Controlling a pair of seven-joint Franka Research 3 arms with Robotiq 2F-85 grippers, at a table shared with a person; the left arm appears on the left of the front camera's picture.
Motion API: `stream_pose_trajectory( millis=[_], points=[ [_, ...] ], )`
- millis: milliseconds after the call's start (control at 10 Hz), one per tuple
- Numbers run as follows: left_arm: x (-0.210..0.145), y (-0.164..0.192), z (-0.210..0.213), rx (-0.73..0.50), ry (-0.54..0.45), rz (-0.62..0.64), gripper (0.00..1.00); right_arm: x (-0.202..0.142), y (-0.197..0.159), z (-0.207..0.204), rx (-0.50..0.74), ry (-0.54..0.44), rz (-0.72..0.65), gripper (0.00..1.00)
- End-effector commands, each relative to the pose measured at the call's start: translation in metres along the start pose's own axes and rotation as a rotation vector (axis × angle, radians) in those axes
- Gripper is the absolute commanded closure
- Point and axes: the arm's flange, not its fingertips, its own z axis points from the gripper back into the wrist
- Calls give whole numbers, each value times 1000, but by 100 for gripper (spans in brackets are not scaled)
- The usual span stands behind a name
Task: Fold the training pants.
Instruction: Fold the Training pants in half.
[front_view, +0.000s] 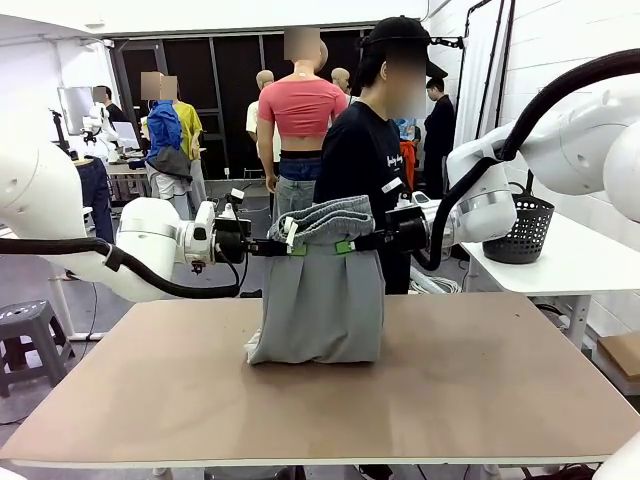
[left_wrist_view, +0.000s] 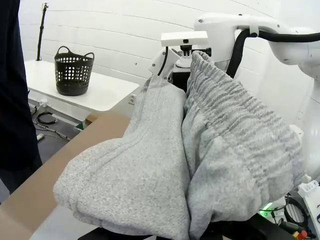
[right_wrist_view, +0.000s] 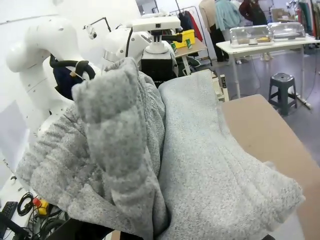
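two tools clamped on training pants (front_view: 322, 290) waistband, left tool (front_view: 292, 249), right tool (front_view: 348, 245), legs draping onto table (front_view: 480, 390)

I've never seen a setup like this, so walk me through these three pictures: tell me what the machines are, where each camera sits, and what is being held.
Two white robot arms work at a brown table. The front picture looks across it from between them, toward a person standing behind. The left gripper and right gripper are each shut on the waistband of grey training pants, holding them up so the lower end rests bunched on the table. The other two pictures come from cameras on each wrist, looking along the fingers; cloth covers them. A black basket sits on a side table.
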Motion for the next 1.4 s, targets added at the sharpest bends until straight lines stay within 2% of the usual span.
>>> stream_pose_trajectory(
  millis=[0,400,700,1000,1100,1300],
  points=[
    [-14,-23,3,40,-1,102,100,-25,9,-3,22,-44,-79,100],
    [-52,-54,7,3,-35,206,100,-82,26,-7,24,-67,-129,100],
    [-95,-64,9,-61,7,310,100,-126,34,-16,28,-37,-211,100],
    [-127,-68,16,-111,47,407,100,-147,37,-22,48,-6,-269,100],
    [-139,-75,18,-179,60,467,100,-154,40,-22,49,26,-293,100],
    [-154,-81,21,-230,94,546,100,-165,37,-25,58,48,-335,100]
  ],
)
